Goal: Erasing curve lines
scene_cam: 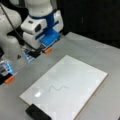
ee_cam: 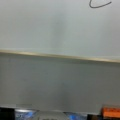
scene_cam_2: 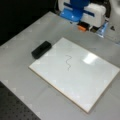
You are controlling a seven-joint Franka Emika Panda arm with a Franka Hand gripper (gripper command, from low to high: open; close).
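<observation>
Thin dark grey wavy curve lines [scene_cam: 58,88], intact; black block eraser [scene_cam_2: 41,49] unheld, risking no erasure. Gripper [scene_cam: 41,51] near the white board's [scene_cam_2: 75,82] far edge; fingers open.

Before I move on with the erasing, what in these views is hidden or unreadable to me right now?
- Hand: in both front views the arm's white and blue body covers most of it, so finger spacing is unreadable.
- Wrist view: only the fingertips show, cut by the bottom edge.
- Curve lines: cut by the wrist view's top edge; whole in a front view.
- Black block: cut by a front view's bottom edge; absent from the wrist view.
</observation>
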